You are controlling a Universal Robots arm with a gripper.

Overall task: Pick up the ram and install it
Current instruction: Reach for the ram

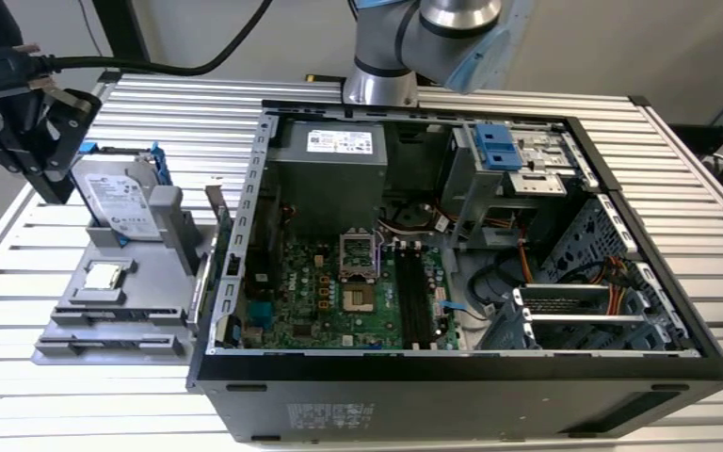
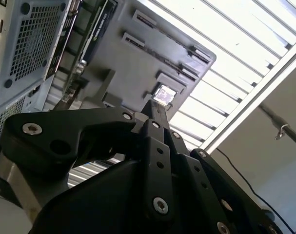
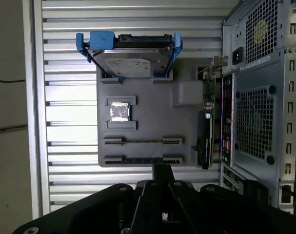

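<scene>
Approach step; my gripper (image 3: 162,169), fingers closed and empty, hovers near the ram (image 3: 143,159) in its tray (image 3: 148,107); pickup requires opening and centring.

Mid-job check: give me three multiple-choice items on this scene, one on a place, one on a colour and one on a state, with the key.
1. In the exterior view, where is the grey tray relative to the computer case?
A) on the exterior view's left of it
B) inside it
C) on the exterior view's right of it

2. What colour is the bracket round the hard drive?
A) red
B) blue
C) yellow

3. How is the case's upper side?
A) closed by a panel
B) open, motherboard exposed
C) covered by a cloth

Key: 1 A, the tray lies outside the case, on the exterior view's left. 2 B, blue shows at both ends of the drive. 3 B, the board is plainly in sight inside the case.
</scene>
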